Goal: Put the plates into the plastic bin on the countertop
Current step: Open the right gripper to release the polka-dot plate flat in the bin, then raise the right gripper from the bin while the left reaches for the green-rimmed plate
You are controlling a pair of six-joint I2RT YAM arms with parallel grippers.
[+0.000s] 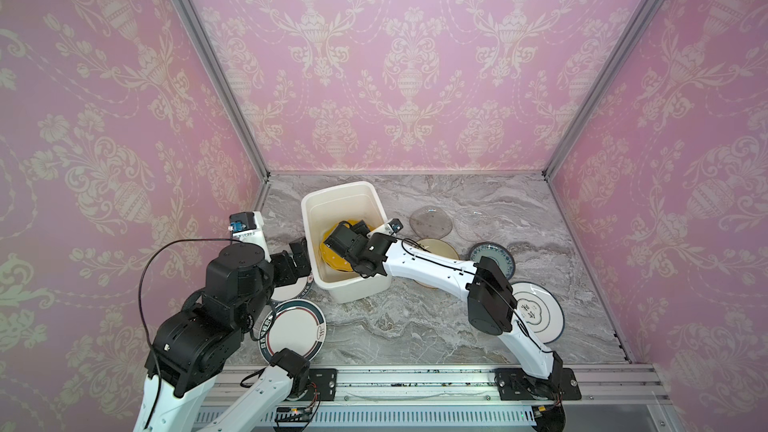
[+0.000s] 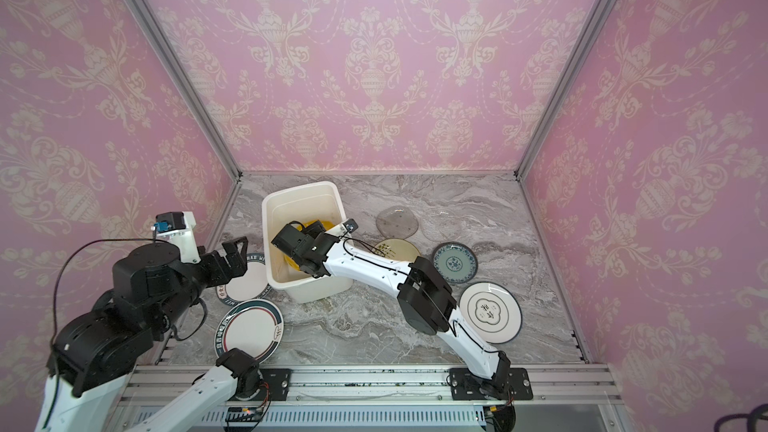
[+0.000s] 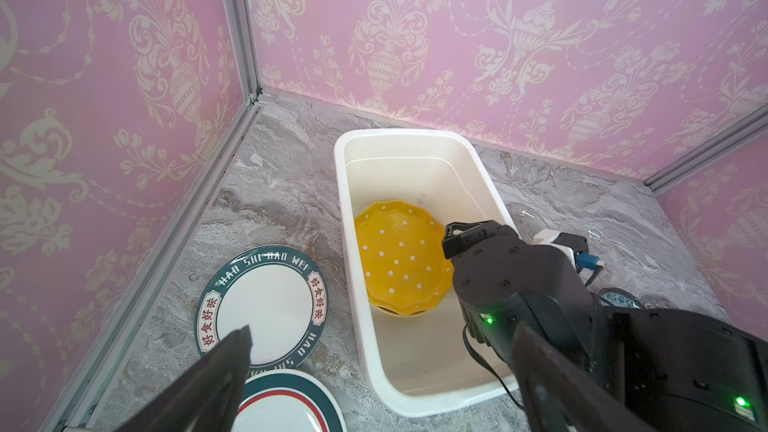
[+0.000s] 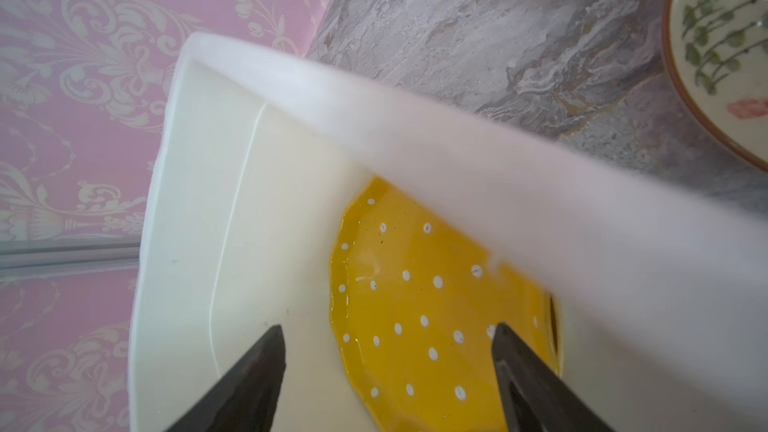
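Dotted yellow plate (image 3: 401, 259) flat on floor of bin (image 3: 415, 137), centre of both top views | right gripper (image 4: 387, 328) inside bin above it, jaws apart, empty | left gripper (image 2: 236, 255) spread wide, empty, near lettered plate (image 3: 266, 305), left of bin | step: drop-off, likely complete | next: lift clear of rim, fetch another plate from countertop (image 1: 415, 326)

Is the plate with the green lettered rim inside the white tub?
No, the lettered plate lies on the counter beside the tub.
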